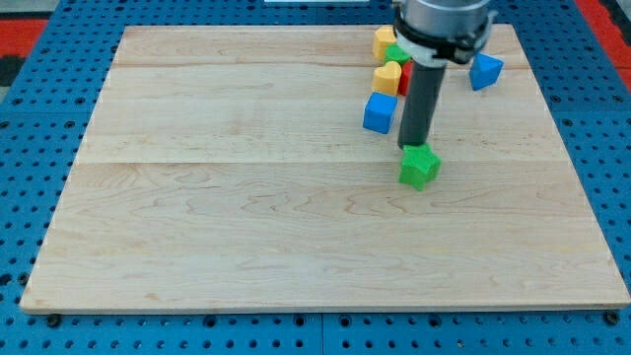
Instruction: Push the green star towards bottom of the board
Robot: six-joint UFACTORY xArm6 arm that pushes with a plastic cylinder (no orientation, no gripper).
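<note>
A green star block (pixel 420 167) lies on the wooden board (pixel 246 217), right of centre. My tip (pixel 412 147) stands right at its top edge, touching or nearly touching it on the side toward the view's top. The dark rod rises from there to the arm at the view's top.
A blue block (pixel 380 112) lies just up and left of my tip. Near the top edge is a cluster: a yellow block (pixel 384 41), a green block (pixel 396 54), a yellow heart-like block (pixel 387 78), a red block (pixel 405 81). Another blue block (pixel 485 71) lies at top right.
</note>
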